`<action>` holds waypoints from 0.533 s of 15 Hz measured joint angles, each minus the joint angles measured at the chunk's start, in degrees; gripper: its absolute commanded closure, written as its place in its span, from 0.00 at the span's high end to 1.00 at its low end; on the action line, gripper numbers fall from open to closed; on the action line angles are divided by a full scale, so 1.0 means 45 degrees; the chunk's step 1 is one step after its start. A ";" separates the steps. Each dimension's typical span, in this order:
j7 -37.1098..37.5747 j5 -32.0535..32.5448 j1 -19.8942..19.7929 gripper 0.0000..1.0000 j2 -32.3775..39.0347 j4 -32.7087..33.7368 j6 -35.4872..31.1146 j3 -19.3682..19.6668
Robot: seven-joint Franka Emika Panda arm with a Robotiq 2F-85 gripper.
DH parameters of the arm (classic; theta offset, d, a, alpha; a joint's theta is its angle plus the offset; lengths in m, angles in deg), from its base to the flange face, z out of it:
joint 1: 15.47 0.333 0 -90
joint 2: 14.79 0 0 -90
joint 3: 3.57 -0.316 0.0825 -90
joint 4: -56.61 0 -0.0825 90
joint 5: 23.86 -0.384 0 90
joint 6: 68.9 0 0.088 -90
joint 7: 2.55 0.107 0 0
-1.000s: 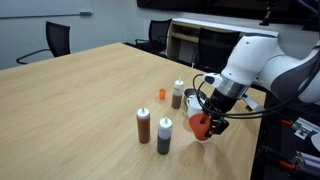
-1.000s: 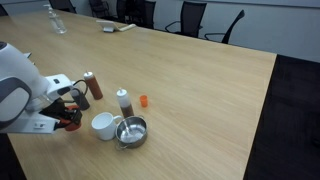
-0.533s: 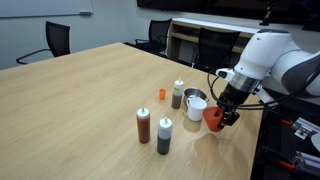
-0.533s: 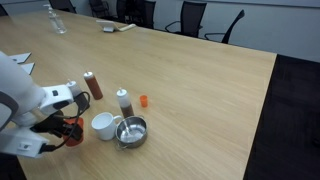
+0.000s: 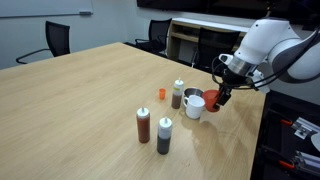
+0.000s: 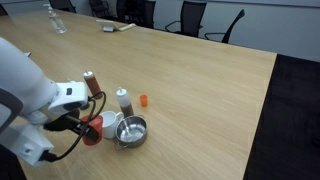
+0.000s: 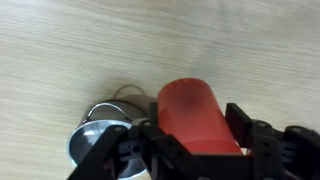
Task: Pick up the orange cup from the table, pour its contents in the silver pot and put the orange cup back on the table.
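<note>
My gripper (image 5: pixel 216 98) is shut on the orange cup (image 5: pixel 214 101) and holds it off the table (image 5: pixel 90 100), right beside a white mug (image 5: pixel 195 105). In the other exterior view the gripper (image 6: pixel 90 127) and orange cup (image 6: pixel 93 129) cover part of the white mug (image 6: pixel 105 124); the silver pot (image 6: pixel 131 131) stands just beside it. In the wrist view the orange cup (image 7: pixel 195 112) lies between my fingers (image 7: pixel 241 124), and the silver pot (image 7: pixel 95 142) shows at the lower left, partly hidden by the gripper (image 7: pixel 197 135).
Squeeze bottles stand near the pot: a brown-red one (image 5: pixel 144 126), a dark one (image 5: pixel 165 135) and one by the mug (image 5: pixel 178 95). A tiny orange piece (image 5: pixel 161 93) lies beside them. The table's edge (image 5: pixel 250 120) is close to the arm. Office chairs (image 5: pixel 55 40) stand behind.
The gripper has carried the orange cup up from the table and across to the white mug and pot. Bottles, mug and pot have not moved.
</note>
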 measured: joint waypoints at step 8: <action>-0.0120 -0.0953 0.1878 0.43 -0.1722 0.0015 0.2271 0.2815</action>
